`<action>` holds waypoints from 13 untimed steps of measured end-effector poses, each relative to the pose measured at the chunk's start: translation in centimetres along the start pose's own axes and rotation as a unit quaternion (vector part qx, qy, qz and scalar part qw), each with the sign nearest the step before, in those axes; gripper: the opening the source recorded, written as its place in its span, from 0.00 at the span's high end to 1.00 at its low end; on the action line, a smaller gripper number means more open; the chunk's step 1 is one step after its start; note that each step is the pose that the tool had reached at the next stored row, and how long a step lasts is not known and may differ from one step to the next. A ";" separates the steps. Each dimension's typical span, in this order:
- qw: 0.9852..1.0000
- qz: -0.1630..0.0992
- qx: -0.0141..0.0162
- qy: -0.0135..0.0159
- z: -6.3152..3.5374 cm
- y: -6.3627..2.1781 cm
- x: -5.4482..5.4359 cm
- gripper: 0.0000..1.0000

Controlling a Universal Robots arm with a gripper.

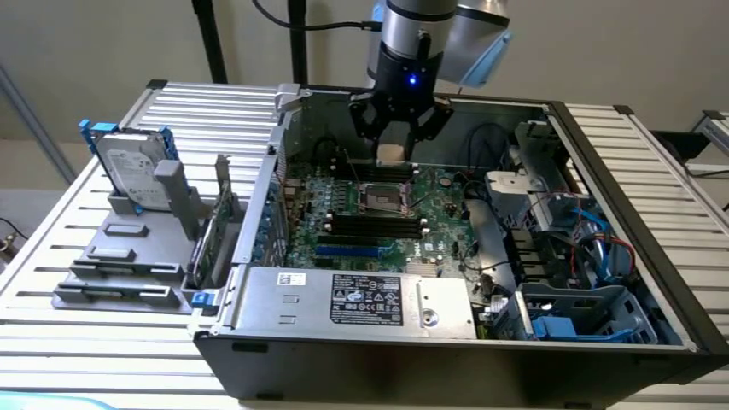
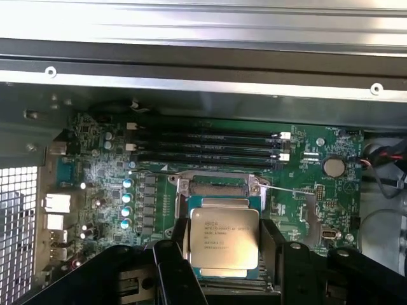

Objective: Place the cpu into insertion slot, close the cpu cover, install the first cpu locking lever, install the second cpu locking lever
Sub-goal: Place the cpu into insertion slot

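Observation:
My gripper (image 1: 392,147) hangs inside the open computer case, above the green motherboard (image 1: 439,213). Its black fingers (image 2: 173,254) are shut on the two sides of the cpu (image 2: 224,238), a flat square chip with a silvery top and printed text. In the exterior view the cpu (image 1: 391,155) is held clear of the board, just behind and above the insertion slot (image 1: 384,198). Part of the insertion slot (image 2: 219,186), with its silvery rim, shows beyond the chip's far edge. A thin metal lever (image 2: 289,189) sticks out sideways from the rim. I cannot make out the cpu cover.
Long black memory slots (image 2: 210,145) lie just beyond the socket. The case walls (image 1: 279,171) enclose the board. The power supply (image 1: 353,299) sits at the front. A drive cage with cables (image 1: 569,248) is on the exterior view's right. A hard drive (image 1: 128,166) stands outside on the exterior view's left.

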State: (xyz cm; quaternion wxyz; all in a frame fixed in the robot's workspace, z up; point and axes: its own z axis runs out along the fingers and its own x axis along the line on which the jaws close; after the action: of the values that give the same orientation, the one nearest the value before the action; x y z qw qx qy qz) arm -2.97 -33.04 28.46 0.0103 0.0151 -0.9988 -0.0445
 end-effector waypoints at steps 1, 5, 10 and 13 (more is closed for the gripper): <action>1.000 0.000 0.000 0.000 0.18 -0.06 0.0 0.46; 1.000 0.000 0.000 0.000 0.88 -0.32 0.0 0.46; 0.999 0.036 -0.001 -0.003 1.33 -0.37 0.0 0.46; 0.998 0.063 -0.001 -0.006 1.37 -0.37 0.0 0.46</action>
State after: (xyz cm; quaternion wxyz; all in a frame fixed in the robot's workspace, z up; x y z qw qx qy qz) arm -2.96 -33.28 27.06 0.0075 -0.0486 -0.9978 -0.0450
